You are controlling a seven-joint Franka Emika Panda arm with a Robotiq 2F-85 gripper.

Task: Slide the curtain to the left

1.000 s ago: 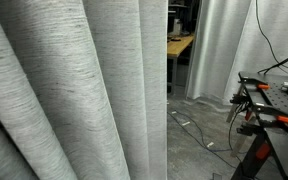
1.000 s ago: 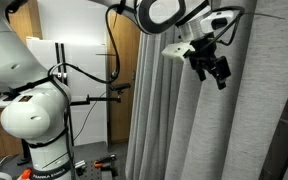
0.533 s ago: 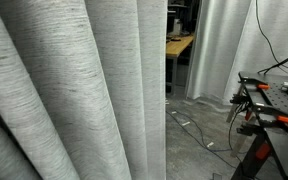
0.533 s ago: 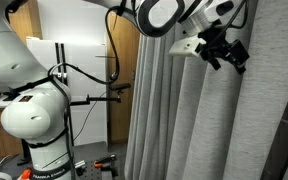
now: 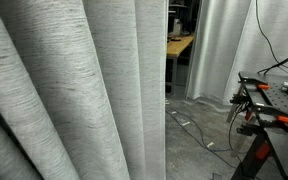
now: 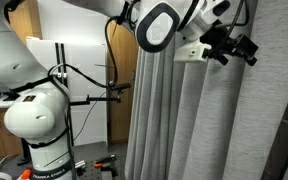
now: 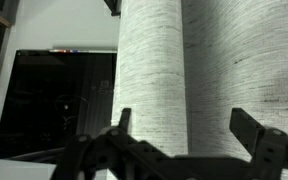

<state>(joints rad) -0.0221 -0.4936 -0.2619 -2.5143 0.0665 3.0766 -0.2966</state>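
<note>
The curtain (image 5: 74, 90) is a very large light-grey streaked fabric with deep vertical folds; it fills most of an exterior view and hangs behind the arm in the other (image 6: 194, 120). In the wrist view its folds (image 7: 184, 70) fill the right side, straight ahead of the jaws. My gripper (image 6: 236, 47) is high up in front of the curtain, pointing toward it. In the wrist view the gripper (image 7: 184, 125) is open and empty, fingers spread wide, a fold seen between them. I cannot tell whether it touches the fabric.
The arm's white base (image 6: 34, 115) stands on a stand beside the curtain. A dark writing board (image 7: 54, 105) shows beside the curtain's edge. A black bench with orange clamps (image 5: 269, 100) and paler sheer drapes (image 5: 219, 50) stand beyond the curtain's edge.
The gripper has moved up and to the right along the curtain in an exterior view. The curtain has not visibly shifted.
</note>
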